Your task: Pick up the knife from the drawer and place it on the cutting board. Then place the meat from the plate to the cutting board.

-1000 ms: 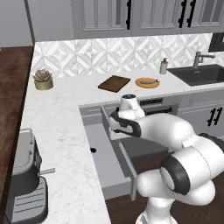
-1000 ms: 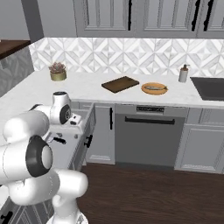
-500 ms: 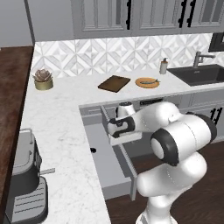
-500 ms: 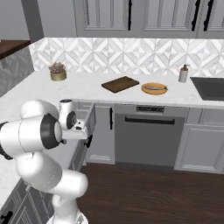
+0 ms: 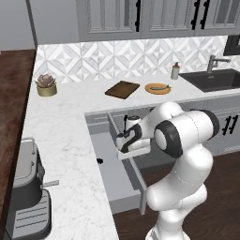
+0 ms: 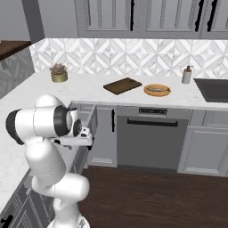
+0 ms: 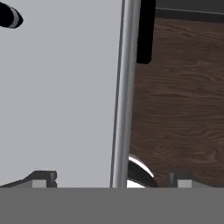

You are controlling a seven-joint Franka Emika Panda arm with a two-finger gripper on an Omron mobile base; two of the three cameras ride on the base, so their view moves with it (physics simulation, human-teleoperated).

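The grey drawer (image 5: 110,176) stands pulled out below the counter corner. My gripper (image 5: 125,143) hangs open over its front part, pointing down. In the hand view the gripper (image 7: 113,179) straddles the drawer's front wall (image 7: 124,87), with the plain grey inside on the left and the floor on the right. A short black end (image 7: 9,17) at the drawer's far side looks like the knife (image 5: 99,161); its blade is hidden. The dark brown cutting board (image 5: 122,89) lies on the back counter. Right of it, the orange plate (image 5: 157,88) carries the meat (image 5: 160,86).
A potted succulent (image 5: 46,86) stands at the back left, and a soap bottle (image 5: 175,71) and a dark sink (image 5: 215,78) at the right. A coffee machine (image 5: 23,197) sits on the near counter. A dishwasher front (image 6: 151,133) and wooden floor lie beside the drawer.
The hand has come down and slightly left, still over the open drawer, and the elbow has swung out. The jaws stayed open.
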